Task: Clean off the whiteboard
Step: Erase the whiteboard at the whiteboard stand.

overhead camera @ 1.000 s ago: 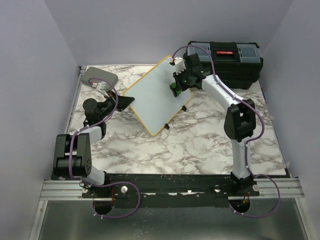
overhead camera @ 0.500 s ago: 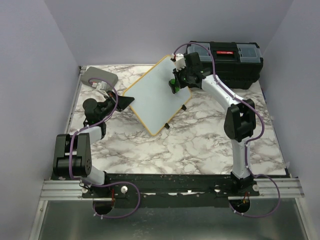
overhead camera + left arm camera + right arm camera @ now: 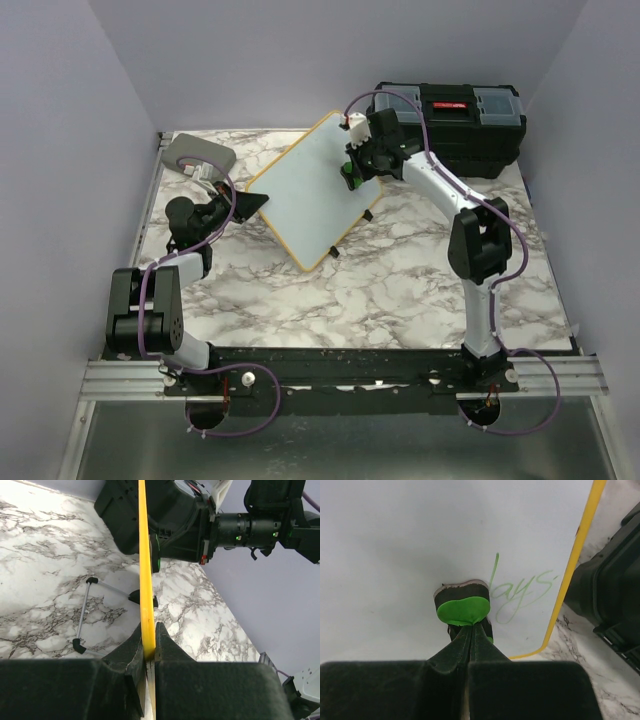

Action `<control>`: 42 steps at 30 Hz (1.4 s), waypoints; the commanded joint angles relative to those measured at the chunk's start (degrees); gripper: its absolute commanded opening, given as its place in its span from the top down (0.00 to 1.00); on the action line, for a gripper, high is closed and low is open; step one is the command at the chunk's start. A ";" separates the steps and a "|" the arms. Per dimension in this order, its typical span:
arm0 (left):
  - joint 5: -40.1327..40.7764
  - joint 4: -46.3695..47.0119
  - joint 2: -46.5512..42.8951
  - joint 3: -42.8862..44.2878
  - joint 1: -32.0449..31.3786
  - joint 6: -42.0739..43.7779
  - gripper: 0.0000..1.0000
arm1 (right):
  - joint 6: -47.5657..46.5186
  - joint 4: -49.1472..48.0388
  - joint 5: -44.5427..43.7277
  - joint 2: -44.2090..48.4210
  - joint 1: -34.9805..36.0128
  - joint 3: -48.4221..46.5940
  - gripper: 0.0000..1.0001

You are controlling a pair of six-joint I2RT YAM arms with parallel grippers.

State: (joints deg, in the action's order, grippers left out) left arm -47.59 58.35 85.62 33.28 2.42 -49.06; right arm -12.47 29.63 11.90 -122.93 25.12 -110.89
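The whiteboard (image 3: 300, 195), white with a yellow frame, stands tilted at the middle back of the table. My left gripper (image 3: 243, 203) is shut on its left edge; the left wrist view shows the jaws (image 3: 148, 642) pinching the yellow rim (image 3: 145, 570). My right gripper (image 3: 350, 172) is shut on a green eraser (image 3: 347, 178) pressed against the board's upper right part. In the right wrist view the eraser (image 3: 463, 609) sits at my fingertips (image 3: 471, 626), just left of faint green writing (image 3: 520, 587) near the board's (image 3: 395, 545) right rim.
A black toolbox (image 3: 455, 125) stands at the back right, close behind the board and right arm; it also shows in the right wrist view (image 3: 615, 610). A grey rounded case (image 3: 197, 152) lies at the back left. The board's wire stand with black feet (image 3: 85, 612) rests on the marble table.
My right gripper with the eraser slid a little up the board, then back down slightly. The left gripper and the board have not moved.
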 commanded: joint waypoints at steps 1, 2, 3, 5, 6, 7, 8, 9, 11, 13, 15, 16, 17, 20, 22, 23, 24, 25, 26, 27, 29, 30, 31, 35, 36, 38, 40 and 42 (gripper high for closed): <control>-6.10 0.60 0.52 0.70 -0.65 -0.25 1.00 | -2.83 2.78 1.72 -0.30 0.38 4.45 0.99; -6.10 0.62 0.45 0.65 -0.66 -0.31 1.00 | -2.86 2.88 1.80 -0.39 0.44 4.46 0.99; -6.10 0.53 0.40 0.61 -0.66 -0.30 1.00 | -2.84 2.66 1.94 -0.35 0.37 4.43 0.99; -6.11 0.26 0.24 0.47 -0.66 0.01 1.00 | -2.20 1.25 2.07 0.00 0.43 4.45 0.99; -6.15 0.10 0.20 0.43 -0.66 0.08 1.00 | -1.44 0.15 1.94 0.20 0.43 4.41 0.99; -6.11 0.18 0.19 0.39 -0.66 0.04 1.00 | -0.85 -1.23 1.90 0.47 0.41 4.37 0.99; -6.04 0.13 0.19 0.32 -0.66 0.10 1.00 | -0.27 -2.34 1.96 0.62 0.45 4.16 0.99; -6.08 0.17 0.11 0.30 -0.66 0.05 1.00 | 0.34 -3.32 1.96 0.69 0.41 3.69 0.99; -6.10 0.03 -0.01 0.30 -0.66 0.10 1.00 | 1.14 -3.95 1.99 0.36 0.42 1.60 0.99; -6.11 -0.25 -0.05 0.38 -0.66 0.24 1.00 | 1.72 -4.41 1.68 -0.03 0.42 -0.30 0.99; -6.11 -0.28 -0.15 0.43 -0.68 0.25 1.00 | 2.08 -4.59 1.29 -0.51 0.44 -2.10 0.99; -6.17 -0.25 -0.11 0.39 -0.66 0.26 1.00 | 2.17 -4.58 1.16 -0.93 0.41 -2.74 0.99; -6.18 -0.26 -0.15 0.39 -0.66 0.26 1.00 | 2.33 -4.29 1.12 -1.26 0.40 -3.45 0.99; -6.18 -0.17 -0.10 0.32 -0.77 0.20 1.00 | 2.69 -4.48 1.60 -1.34 0.43 -3.51 0.99; -6.15 -0.12 -0.08 0.30 -0.69 0.19 1.00 | 2.67 -4.52 1.55 -1.35 0.42 -2.84 0.99; -6.17 -0.10 -0.03 0.30 -0.70 0.18 1.00 | 2.52 -4.30 1.46 -1.45 0.45 -2.40 0.99; -6.15 -0.02 -0.09 0.30 -0.66 0.16 1.00 | 2.12 -4.04 1.49 -1.46 0.45 -1.70 0.99; -6.19 0.01 0.02 0.34 -0.73 0.18 1.00 | 1.77 -3.68 1.59 -1.44 0.38 -0.95 0.99; -6.17 0.06 0.03 0.40 -0.69 0.10 1.00 | 1.23 -3.34 1.84 -1.40 0.45 0.09 0.99; -6.15 0.10 0.14 0.39 -0.67 0.10 1.00 | 0.87 -2.96 1.90 -1.24 0.42 1.07 0.99; -6.19 0.24 0.23 0.38 -0.71 0.10 1.00 | 0.04 -2.44 2.16 -0.79 0.43 3.47 0.99; -6.19 0.24 0.23 0.39 -0.74 -0.02 1.00 | -0.19 -2.17 2.16 -0.41 0.40 4.68 0.99; -6.19 0.26 0.23 0.48 -0.71 -0.05 1.00 | -0.52 -1.96 2.34 -0.10 0.40 5.66 1.00; -6.20 0.40 0.40 0.48 -0.73 -0.15 1.00 | -1.21 -2.53 2.55 1.91 0.38 9.73 0.99; -6.19 0.58 0.47 0.52 -0.69 -0.19 1.00 | -1.30 -2.64 2.71 2.25 0.38 9.98 0.99; -6.09 0.79 0.64 0.49 -0.74 -0.37 1.00 | -1.32 -2.77 3.83 2.50 0.44 9.71 0.99; -6.18 0.89 0.60 0.39 -0.75 -0.38 1.00 | -1.14 -3.54 5.08 2.61 0.41 9.03 0.99; -6.20 0.61 0.59 0.30 -0.75 -0.19 1.00 | -0.36 -4.44 5.64 2.22 0.41 7.33 0.99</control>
State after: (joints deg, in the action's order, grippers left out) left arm -47.62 58.48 85.78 33.28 2.50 -49.17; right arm -13.17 25.28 13.30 -119.98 24.88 -102.89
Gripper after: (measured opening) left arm 0.044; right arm 0.006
